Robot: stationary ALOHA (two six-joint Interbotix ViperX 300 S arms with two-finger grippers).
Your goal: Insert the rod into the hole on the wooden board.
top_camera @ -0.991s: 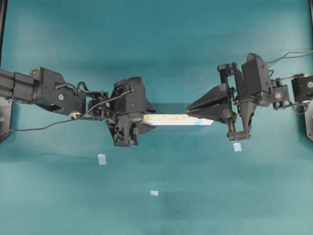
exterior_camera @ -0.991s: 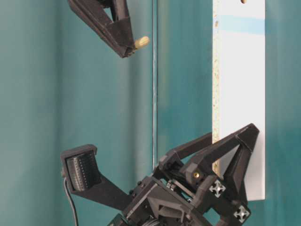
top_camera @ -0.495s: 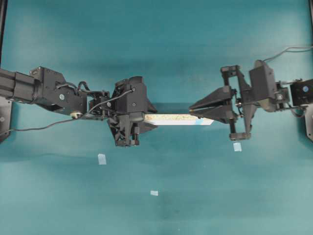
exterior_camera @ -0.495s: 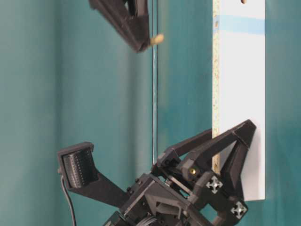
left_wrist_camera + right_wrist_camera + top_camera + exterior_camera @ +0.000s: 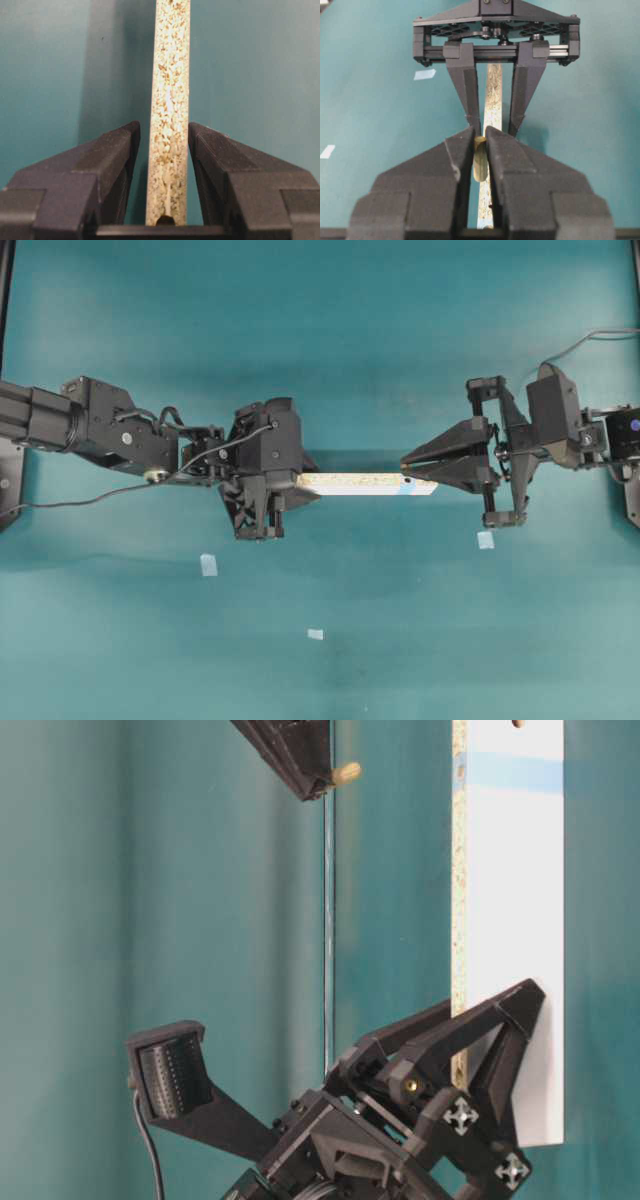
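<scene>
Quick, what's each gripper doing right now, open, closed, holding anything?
Left gripper: jaws straddle the wooden board; whether they press it cannot be told.
Right gripper: shut on the rod.

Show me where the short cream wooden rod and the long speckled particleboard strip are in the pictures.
short cream wooden rod (image 5: 480,161): right wrist view, its middle, between the jaws.
long speckled particleboard strip (image 5: 170,100): left wrist view, its speckled edge above the jaws.

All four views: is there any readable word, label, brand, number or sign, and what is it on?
None readable in any view.
The wooden board carries only a plain light-blue band, no text.
The pale tape squares on the table are blank.
</scene>
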